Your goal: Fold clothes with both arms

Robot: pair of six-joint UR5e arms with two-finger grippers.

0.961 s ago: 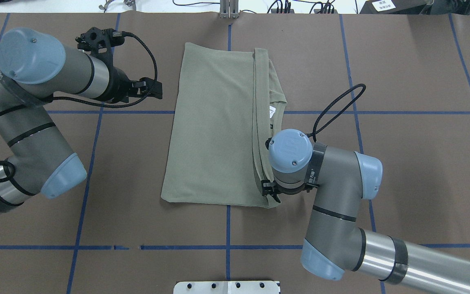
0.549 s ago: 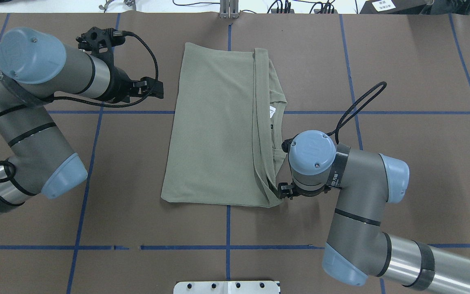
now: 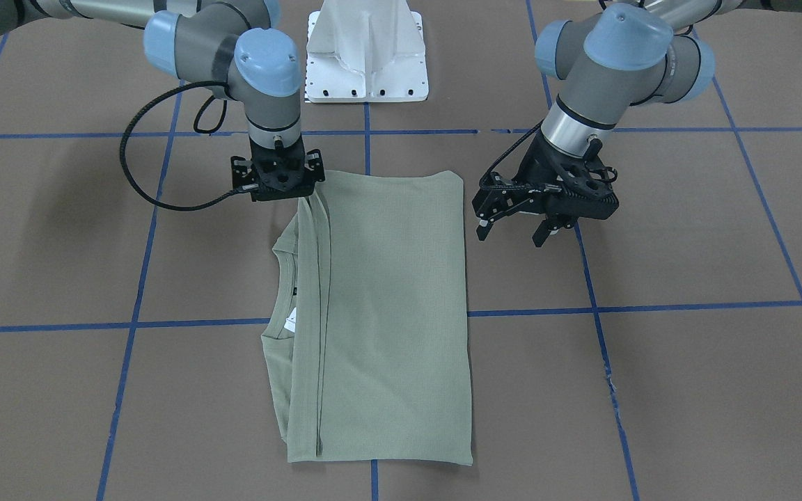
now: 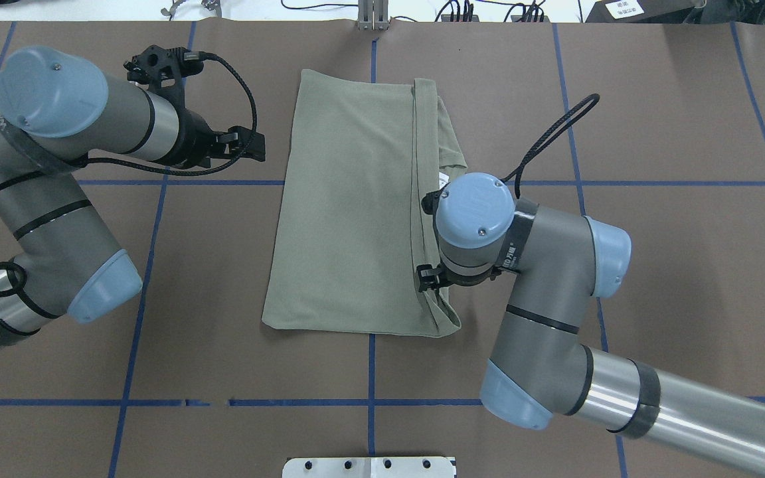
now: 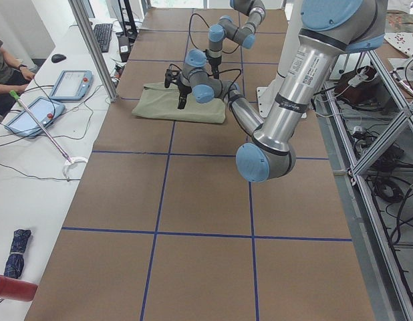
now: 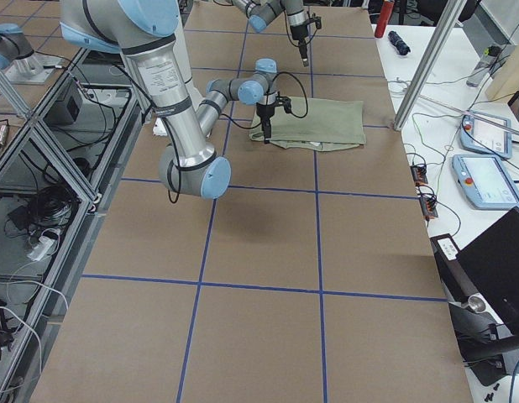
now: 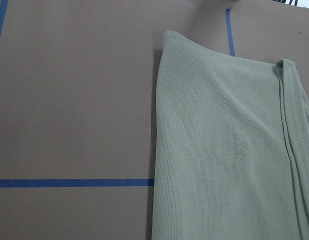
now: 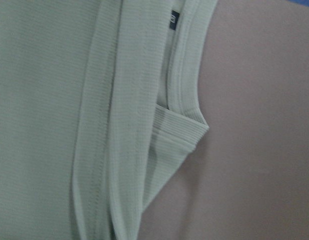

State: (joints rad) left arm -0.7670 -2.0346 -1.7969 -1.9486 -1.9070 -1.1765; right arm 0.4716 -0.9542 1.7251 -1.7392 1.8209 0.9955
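The olive-green shirt [image 3: 387, 313] lies folded into a long rectangle at mid-table [image 4: 349, 212], with its collar, white tag [image 3: 290, 321] and black label [image 8: 173, 20] showing along one long edge. My right gripper [image 4: 427, 280] points down on the shirt's near corner on the collar side [image 3: 281, 189]. Its fingers are hidden under its body, so I cannot tell whether it holds cloth. The right wrist view shows the collar and a ribbed cuff close up. My left gripper [image 3: 511, 233] is open and empty, hovering beside the shirt's other long edge [image 4: 259, 147]. The left wrist view shows that edge [image 7: 159, 150].
The white pedestal base [image 3: 366, 62] stands at the robot's side of the table. Blue tape lines [image 4: 157, 182] cross the brown table cover. In the exterior left view, tablets [image 5: 69, 83] and a metal post [image 5: 93, 47] stand beyond the far edge.
My right gripper moved right from the shirt's near corner, drawing that corner outward, then came back left and farther over the shirt. The corner stays spread out. My left arm has not moved.
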